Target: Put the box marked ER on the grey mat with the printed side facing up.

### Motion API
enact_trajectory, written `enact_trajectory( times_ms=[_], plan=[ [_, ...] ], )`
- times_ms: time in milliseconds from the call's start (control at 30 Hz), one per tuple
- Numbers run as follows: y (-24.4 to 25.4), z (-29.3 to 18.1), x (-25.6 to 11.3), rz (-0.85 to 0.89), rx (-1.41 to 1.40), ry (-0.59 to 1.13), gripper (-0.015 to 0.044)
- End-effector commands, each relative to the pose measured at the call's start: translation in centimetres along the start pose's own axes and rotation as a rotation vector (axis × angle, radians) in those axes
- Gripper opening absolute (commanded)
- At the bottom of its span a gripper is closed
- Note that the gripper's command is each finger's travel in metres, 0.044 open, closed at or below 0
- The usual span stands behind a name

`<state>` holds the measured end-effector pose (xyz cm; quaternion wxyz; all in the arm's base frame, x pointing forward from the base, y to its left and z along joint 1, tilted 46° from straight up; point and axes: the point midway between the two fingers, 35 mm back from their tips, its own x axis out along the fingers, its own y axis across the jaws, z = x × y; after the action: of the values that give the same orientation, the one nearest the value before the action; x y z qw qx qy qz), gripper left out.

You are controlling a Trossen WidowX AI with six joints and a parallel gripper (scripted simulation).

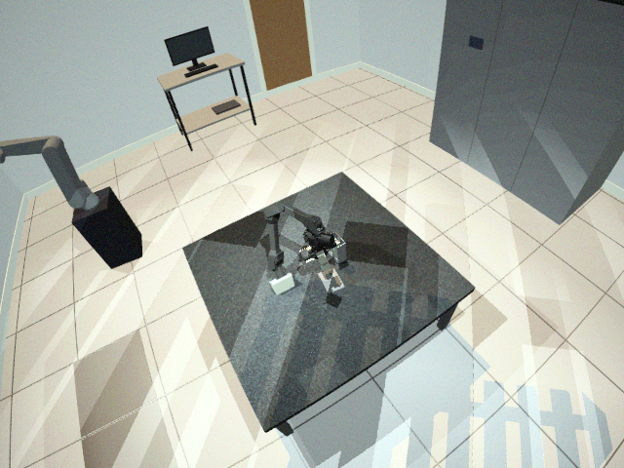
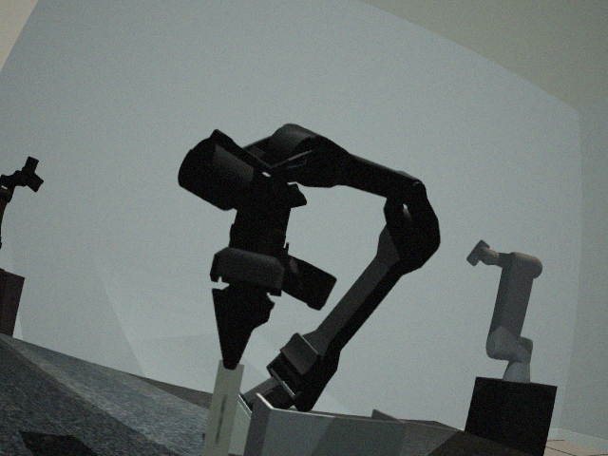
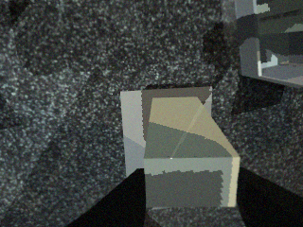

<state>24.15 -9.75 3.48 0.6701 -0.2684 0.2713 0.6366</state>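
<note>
My gripper (image 2: 232, 365) (image 3: 188, 176) is shut on a pale, cream-coloured box (image 1: 323, 260) (image 2: 224, 407) (image 3: 185, 137). The box hangs upright and long below the fingertips. A dark mark shows on its side in the exterior view, too narrow to read; no code is legible. The grey mat (image 1: 337, 286) (image 3: 133, 118) is below and behind the box in the wrist view, partly covered by it. I cannot tell whether they touch. The bin (image 1: 342, 253) (image 2: 294, 434) (image 3: 249, 44) is beside the mat. The boxes inside cannot be told apart.
A pale block (image 1: 282, 284) stands on the dark table (image 1: 302, 352), left of the mat in the top view, near a black upright post (image 1: 273, 242). Another grey arm (image 1: 62, 166) (image 2: 513, 299) stands on a black pedestal off the table.
</note>
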Motion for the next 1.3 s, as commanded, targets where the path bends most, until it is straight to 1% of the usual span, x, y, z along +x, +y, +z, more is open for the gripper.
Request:
enact_trajectory(
  times_ms=[0, 1267],
  plan=[
    [0.0, 0.0, -0.5, 0.003, -0.002, 0.003, 0.0159],
    [-6.1, 4.0, 0.2, -0.001, -0.172, -0.021, 0.0159]
  ],
)
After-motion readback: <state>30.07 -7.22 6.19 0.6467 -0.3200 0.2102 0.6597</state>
